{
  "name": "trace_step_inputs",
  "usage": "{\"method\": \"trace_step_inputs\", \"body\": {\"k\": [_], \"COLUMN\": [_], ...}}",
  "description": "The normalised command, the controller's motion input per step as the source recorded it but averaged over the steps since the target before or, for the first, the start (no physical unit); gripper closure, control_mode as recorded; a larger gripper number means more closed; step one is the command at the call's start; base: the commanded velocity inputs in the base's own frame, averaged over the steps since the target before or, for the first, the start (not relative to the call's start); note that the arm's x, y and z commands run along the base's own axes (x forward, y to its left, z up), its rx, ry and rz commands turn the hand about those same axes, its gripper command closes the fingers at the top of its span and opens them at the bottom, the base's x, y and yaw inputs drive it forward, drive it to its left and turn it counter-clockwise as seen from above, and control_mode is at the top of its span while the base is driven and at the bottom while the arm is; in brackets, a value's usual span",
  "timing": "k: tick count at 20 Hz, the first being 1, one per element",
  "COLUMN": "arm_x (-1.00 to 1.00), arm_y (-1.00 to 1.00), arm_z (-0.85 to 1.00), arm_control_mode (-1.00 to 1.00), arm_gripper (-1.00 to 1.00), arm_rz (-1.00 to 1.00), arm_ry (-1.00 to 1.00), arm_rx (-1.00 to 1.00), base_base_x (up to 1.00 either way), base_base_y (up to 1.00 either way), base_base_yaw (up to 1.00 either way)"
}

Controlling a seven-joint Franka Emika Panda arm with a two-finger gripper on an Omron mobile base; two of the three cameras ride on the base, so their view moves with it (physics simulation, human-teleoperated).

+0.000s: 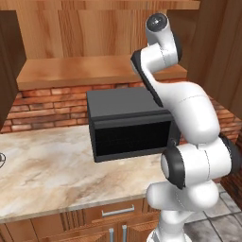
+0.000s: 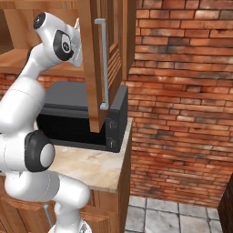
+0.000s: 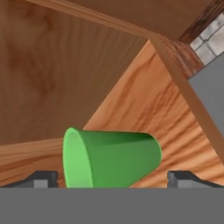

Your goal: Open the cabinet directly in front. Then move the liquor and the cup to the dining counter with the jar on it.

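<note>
Pincer (image 3: pixel 112 178) fingertips (image 3: pixel 41 177) stand wide apart at either side of the green cup (image 3: pixel 109 158), nothing clamped. Cup appears on its side in the tilted hand view, rim to the left, on the wooden shelf inside the cabinet (image 2: pixel 98 59). Cabinet door swung open, silver bar handle (image 2: pixel 104 63) showing. Black microwave (image 1: pixel 130 123) sits below on the marble counter (image 1: pixel 52 175)

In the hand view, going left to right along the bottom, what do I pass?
Left fingertip → cup, standing upright on the cabinet shelf with its mouth to the left in the tilted view → right fingertip. The pincer stands open, with the cup between its tips.
</note>
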Motion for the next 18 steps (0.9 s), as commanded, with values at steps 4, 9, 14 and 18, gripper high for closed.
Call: {"method": "trace_step_inputs", "body": {"k": [4,9,14,18], "arm_x": [0.1,0.15,0.09,0.0], "arm_y": [0.0,0.0,0.0,0.0], "arm_z": [-0.04,-0.05,-0.07,-0.06], "arm_control_mode": [-1.0,-1.0,-1.0,-1.0], "arm_gripper": [-1.0,-1.0,-1.0,-1.0], "arm_rz": [0.0,0.0,0.0,0.0], "arm_ry": [0.0,0.01,0.0,0.0], "arm_rx": [0.02,0.02,0.01,0.02], "base_base_x": [0.0,0.0,0.0,0.0], "base_base_y": [0.0,0.0,0.0,0.0], "base_base_yaw": [0.0,0.0,0.0,0.0]}}
